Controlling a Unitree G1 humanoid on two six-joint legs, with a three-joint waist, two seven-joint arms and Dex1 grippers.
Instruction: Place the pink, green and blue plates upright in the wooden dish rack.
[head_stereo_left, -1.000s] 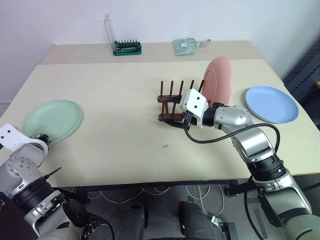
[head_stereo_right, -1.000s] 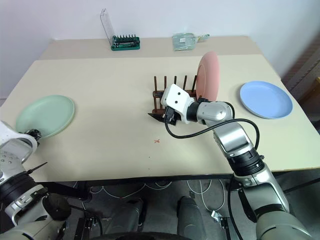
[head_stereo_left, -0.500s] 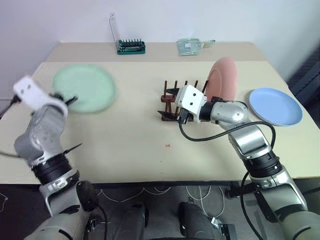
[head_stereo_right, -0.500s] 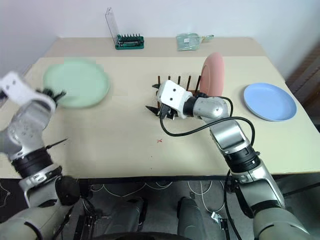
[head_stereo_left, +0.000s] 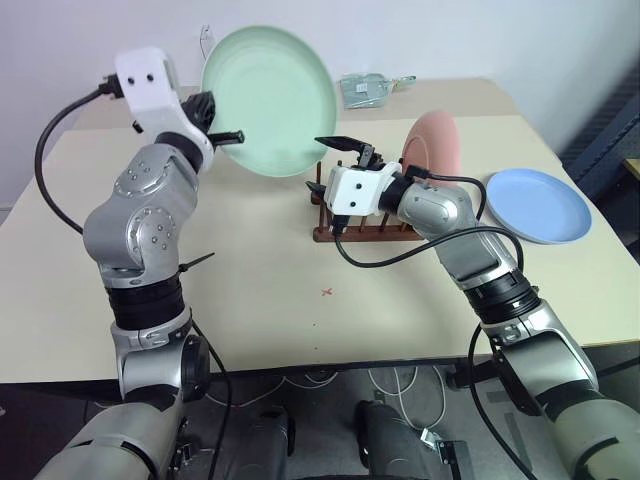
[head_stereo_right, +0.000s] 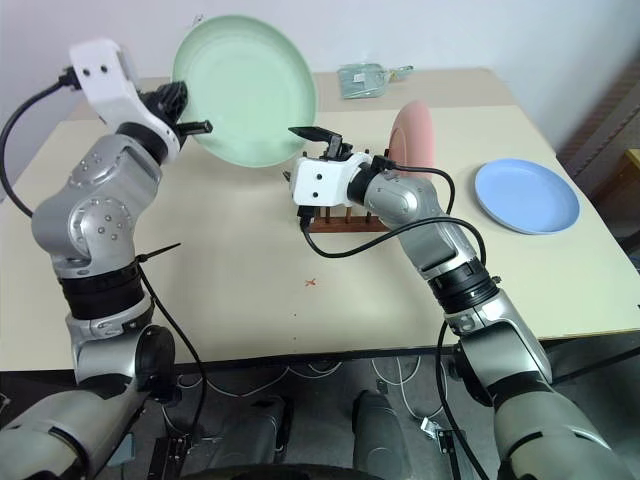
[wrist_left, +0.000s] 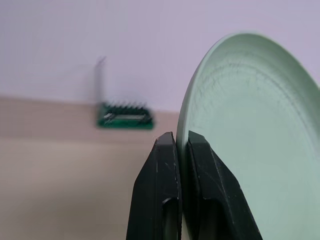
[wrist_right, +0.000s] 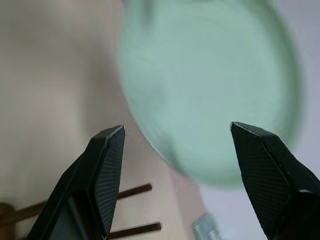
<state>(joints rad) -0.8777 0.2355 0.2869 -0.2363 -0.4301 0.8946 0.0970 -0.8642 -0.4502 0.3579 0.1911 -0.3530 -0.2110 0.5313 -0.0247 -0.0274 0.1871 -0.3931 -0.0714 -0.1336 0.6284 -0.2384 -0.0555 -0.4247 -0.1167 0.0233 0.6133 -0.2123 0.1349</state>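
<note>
I have the left claw (head_stereo_left: 222, 135) pinched tight on the rim of the green plate (head_stereo_left: 268, 87), which I am holding up in the air above the worktop (head_stereo_left: 250, 260), tilted nearly on edge with its hollow face toward my camera. In the left wrist view the two black fingers (wrist_left: 162, 200) sit on either side of the plate's edge with no gap to spare. My right claw (head_stereo_left: 348, 152) stands wide with nothing in it, raised just over the wooden dish rack (head_stereo_left: 350, 228) and pointing toward the green plate; from the right wrist view the plate sits framed between its spread fingertips (wrist_right: 107, 165) without touching them. The pink plate (head_stereo_left: 436, 160) already stands upright at the right end of the rack, leaning slightly among the pegs. The blue plate (head_stereo_left: 538, 205) lies flat on the worktop well to the right of the rack, untouched. At the far edge of the worktop I can see a green tool holder (wrist_left: 125, 119) with its clear lid up, and a clear packet (head_stereo_left: 372, 88) beside it.
</note>
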